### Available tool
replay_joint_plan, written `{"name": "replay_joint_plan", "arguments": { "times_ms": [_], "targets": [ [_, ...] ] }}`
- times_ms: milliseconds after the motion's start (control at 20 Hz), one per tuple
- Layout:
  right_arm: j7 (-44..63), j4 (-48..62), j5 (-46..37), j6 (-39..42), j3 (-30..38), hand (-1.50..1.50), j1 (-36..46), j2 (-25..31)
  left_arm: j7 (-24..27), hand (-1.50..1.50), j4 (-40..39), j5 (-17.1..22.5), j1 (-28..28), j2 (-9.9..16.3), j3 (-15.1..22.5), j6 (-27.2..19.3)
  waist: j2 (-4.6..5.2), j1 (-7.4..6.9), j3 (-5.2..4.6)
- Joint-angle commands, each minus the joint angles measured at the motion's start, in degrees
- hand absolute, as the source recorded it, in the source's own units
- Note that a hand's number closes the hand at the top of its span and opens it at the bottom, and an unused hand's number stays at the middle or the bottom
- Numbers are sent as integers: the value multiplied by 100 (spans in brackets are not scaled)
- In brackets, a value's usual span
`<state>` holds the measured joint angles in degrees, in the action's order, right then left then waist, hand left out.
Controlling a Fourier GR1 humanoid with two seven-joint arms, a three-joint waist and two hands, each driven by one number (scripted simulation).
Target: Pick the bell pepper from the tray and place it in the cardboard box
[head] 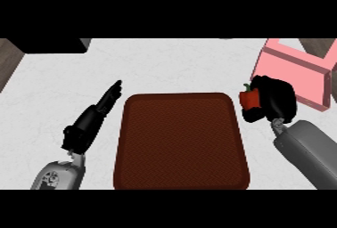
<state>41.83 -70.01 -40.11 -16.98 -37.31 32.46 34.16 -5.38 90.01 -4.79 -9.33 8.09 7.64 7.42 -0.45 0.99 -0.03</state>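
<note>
A red bell pepper (249,98) with a green stem is held by my right hand (275,99), whose fingers curl round it just past the right edge of the dark brown tray (179,142). The hand hides part of the pepper. The pink box (293,73) lies at the upper right, just beyond the hand, its open side facing up. My left hand (97,113) stays open left of the tray, fingers straight and pointing away from me.
A black block (52,44) sits at the counter's upper left corner. Dark wood floor shows at the far left and upper right edges of the white counter (171,67).
</note>
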Motion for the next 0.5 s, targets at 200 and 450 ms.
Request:
{"name": "replay_joint_plan", "arguments": {
  "times_ms": [200,450],
  "targets": [
    [689,-2975,45,655,504,150,-520,852,-107,0,-390,-134,-344,-215,-79,-198,-14,128,-5],
    [1295,-3768,-200,809,1279,150,-562,1067,79,0,-176,-29,-198,-13,-189,44,10,-11,0]
  ]
}}
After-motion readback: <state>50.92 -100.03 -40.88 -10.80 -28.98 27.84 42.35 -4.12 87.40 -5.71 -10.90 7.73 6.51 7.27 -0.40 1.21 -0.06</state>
